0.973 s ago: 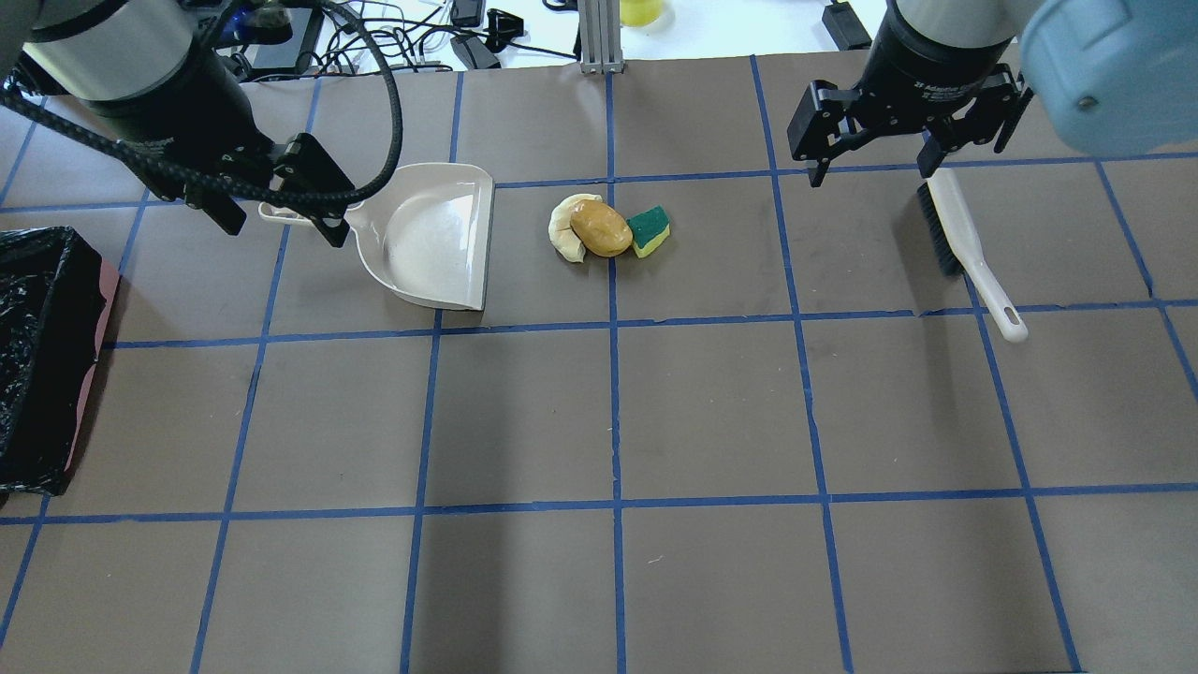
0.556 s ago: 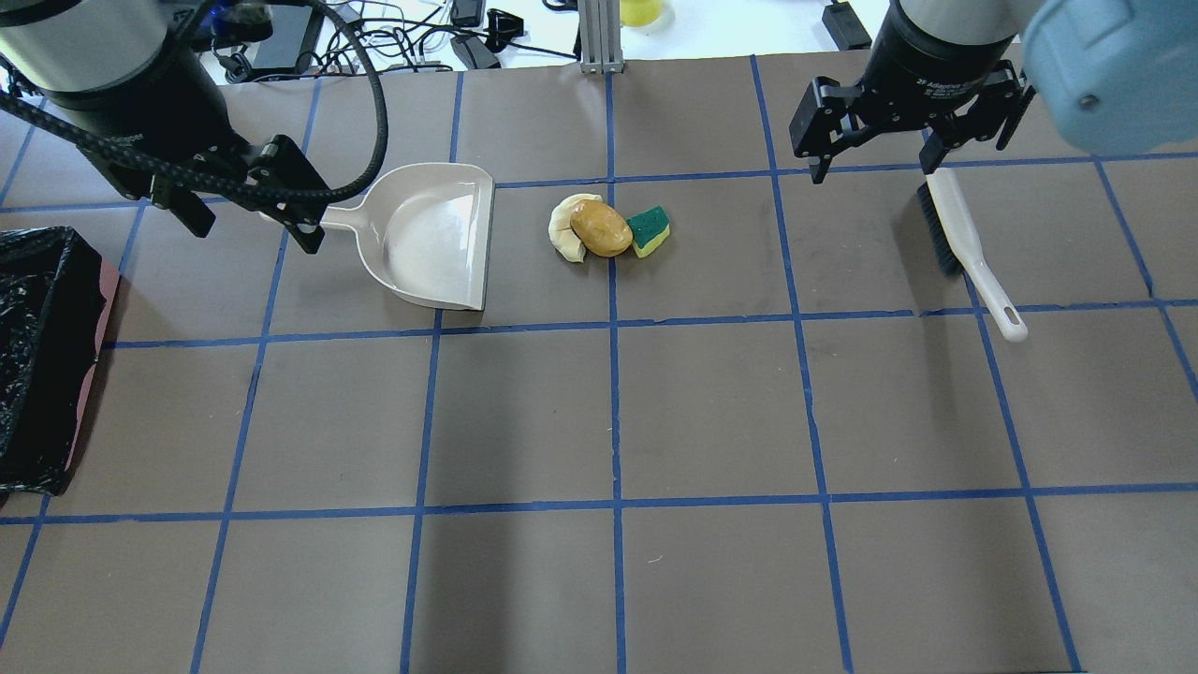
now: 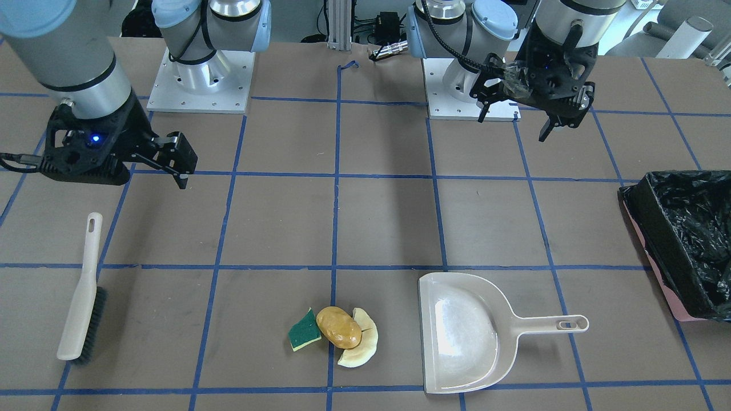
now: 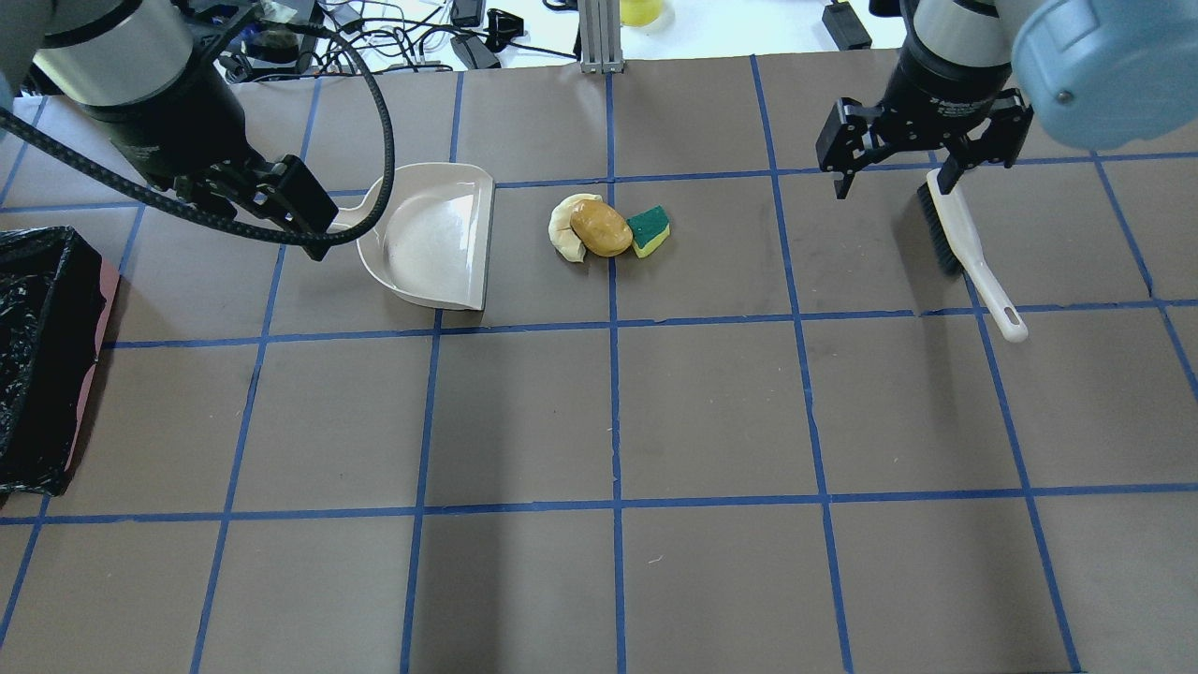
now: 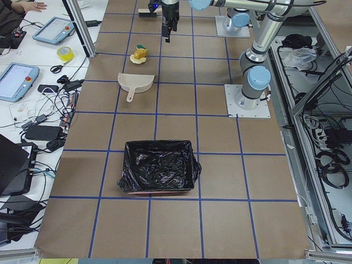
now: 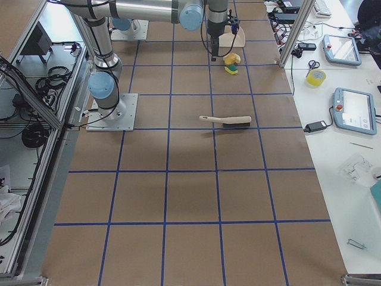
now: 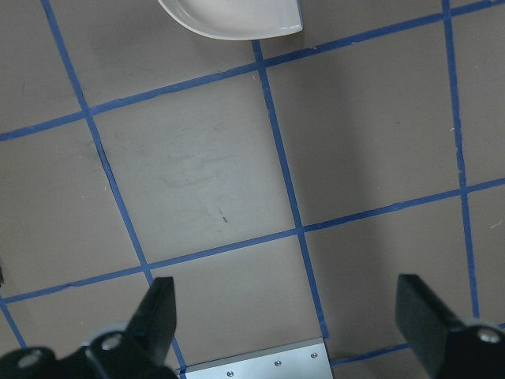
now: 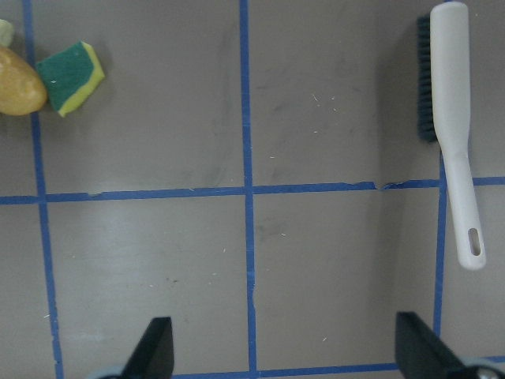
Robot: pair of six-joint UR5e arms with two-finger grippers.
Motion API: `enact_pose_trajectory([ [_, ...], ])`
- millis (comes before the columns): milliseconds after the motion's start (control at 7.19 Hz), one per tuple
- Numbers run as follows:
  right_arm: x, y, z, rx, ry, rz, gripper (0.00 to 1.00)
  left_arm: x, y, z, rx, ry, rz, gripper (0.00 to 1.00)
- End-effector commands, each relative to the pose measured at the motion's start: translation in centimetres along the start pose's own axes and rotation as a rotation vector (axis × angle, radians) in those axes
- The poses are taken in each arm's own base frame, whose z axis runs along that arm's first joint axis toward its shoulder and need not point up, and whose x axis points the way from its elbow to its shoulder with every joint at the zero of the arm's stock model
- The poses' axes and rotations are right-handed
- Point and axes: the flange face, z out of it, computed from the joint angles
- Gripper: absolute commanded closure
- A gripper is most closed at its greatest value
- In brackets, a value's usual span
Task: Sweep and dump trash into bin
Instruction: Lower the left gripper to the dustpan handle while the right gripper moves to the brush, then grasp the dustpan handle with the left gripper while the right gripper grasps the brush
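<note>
- Trash sits clumped between dustpan and brush; looks light and may roll, so you sweep it, don't pinch.
- Grab the tools by their stiff handles.
- Left gripper and right gripper: both spread wide, empty.

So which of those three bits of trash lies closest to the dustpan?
The pale cream crescent slice. The golden-brown lump comes next, and the green-and-yellow sponge is farthest from the dustpan.

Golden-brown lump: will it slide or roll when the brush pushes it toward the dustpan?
Probably rolls: the lump is rounded and glossy, so it may veer sideways. The crescent slice touching its dustpan side may block or steer it. It looks rigid, unlikely to squash.
</note>
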Motion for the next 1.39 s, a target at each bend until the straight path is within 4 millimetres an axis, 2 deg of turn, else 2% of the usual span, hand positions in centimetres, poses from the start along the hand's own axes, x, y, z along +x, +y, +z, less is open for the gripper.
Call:
enact_pose_trajectory([
  [0,7.2,-0.4,5.3,-0.069,0.040,-0.050,0.00,-2.2,-3.4,3.1,0.026,-0.010,0.175,0.00],
  [139,11.0,0.6,9.0,-0.109,0.018,-0.011,0.00,-5.2,-4.8,4.6,0.037,0.008,0.247,0.00],
  [278,14.9,1.2,13.6,-0.123,-0.003,-0.035,0.00,-9.7,-5.1,6.5,0.042,0.033,0.314,0.00],
  [417,17.4,1.4,16.6,-0.118,-0.002,-0.075,0.00,-13.0,-4.8,8.2,0.031,0.052,0.387,0.00],
  [556,18.3,0.9,18.2,-0.121,-0.016,-0.078,0.00,-14.5,-5.9,8.4,0.037,0.035,0.530,0.00],
  [695,18.6,0.0,20.2,-0.120,-0.016,-0.079,0.00,-15.9,-7.7,9.1,0.034,0.030,0.715,0.00],
  [834,18.8,-0.8,22.7,-0.132,-0.021,-0.082,0.00,-17.1,-9.2,10.8,0.024,0.043,0.820,0.00],
  [1112,18.8,-1.2,23.7,-0.123,-0.026,-0.118,0.02,-19.5,-12.1,15.0,0.005,-0.035,1.058,0.00],
  [1251,18.4,-1.2,23.4,-0.099,-0.064,-0.139,0.02,-19.7,-12.5,16.0,-0.024,-0.044,1.099,0.00],
])
